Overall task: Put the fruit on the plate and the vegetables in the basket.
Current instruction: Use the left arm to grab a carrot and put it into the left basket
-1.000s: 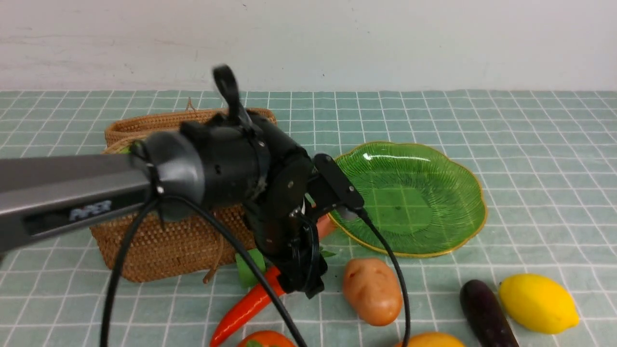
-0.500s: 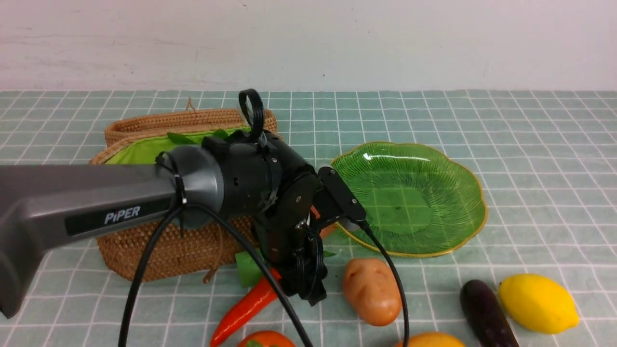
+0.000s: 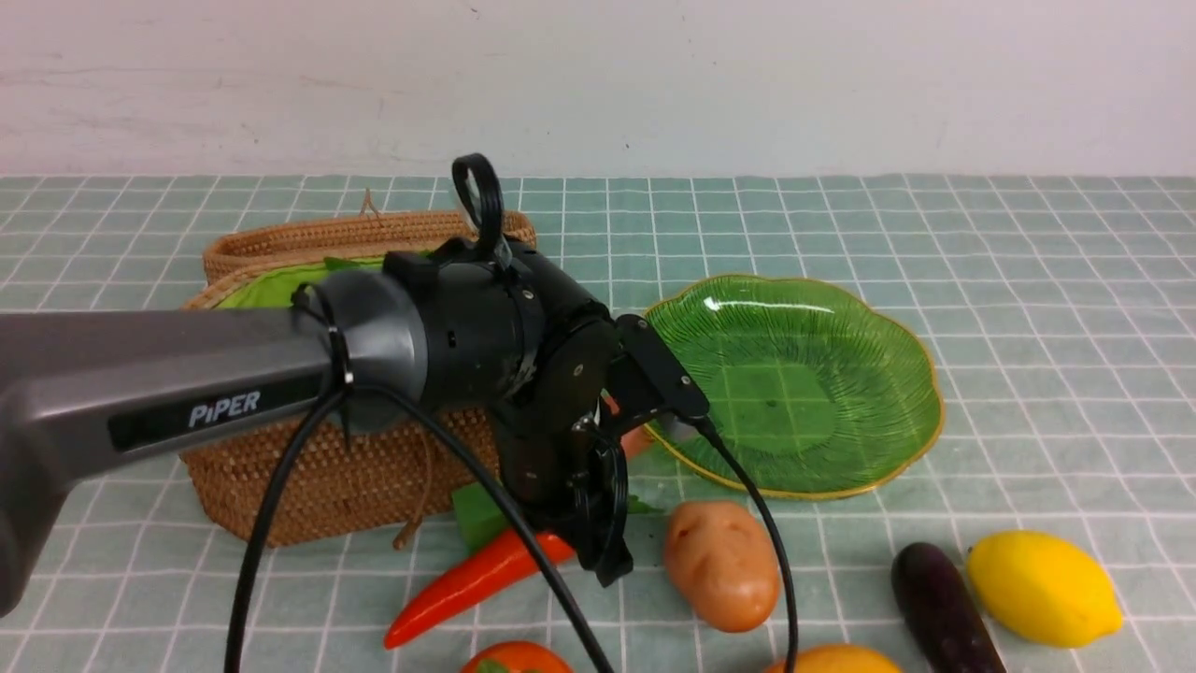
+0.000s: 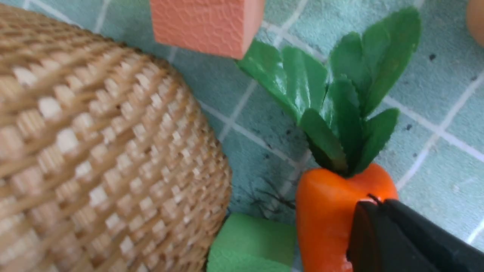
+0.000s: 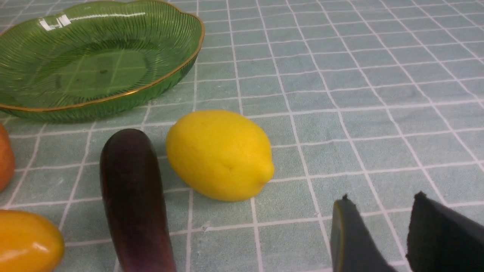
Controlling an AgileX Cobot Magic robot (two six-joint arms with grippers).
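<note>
Nearest the robot, mango (image 3: 834, 660), eggplant (image 3: 942, 608) and lemon (image 3: 1043, 587) crowd the front right, near the right gripper (image 5: 382, 200), its fingers parted and empty. Farther in, the left gripper (image 3: 603, 553) is shut and empty beside the carrot (image 3: 467, 584) just below its leaves, between basket (image 3: 318, 477) and potato (image 3: 721, 565), wrist bent down before the basket's front. Open cloth (image 3: 1074, 308) stretches right of the plate (image 3: 822, 374) and beyond.

Lemon (image 5: 219, 155) lies on the checked bench (image 5: 359, 75). Eggplant (image 5: 134, 196) lies just beside the lemon. Plate (image 5: 113, 102) stands beyond the lemon, apart from it. Mango (image 5: 26, 241) and a sliver of potato (image 5: 4, 158) lie past the eggplant. Right gripper (image 5: 382, 198): two dark fingers (image 5: 351, 238) near the lemon, parted, bench showing between them.
</note>
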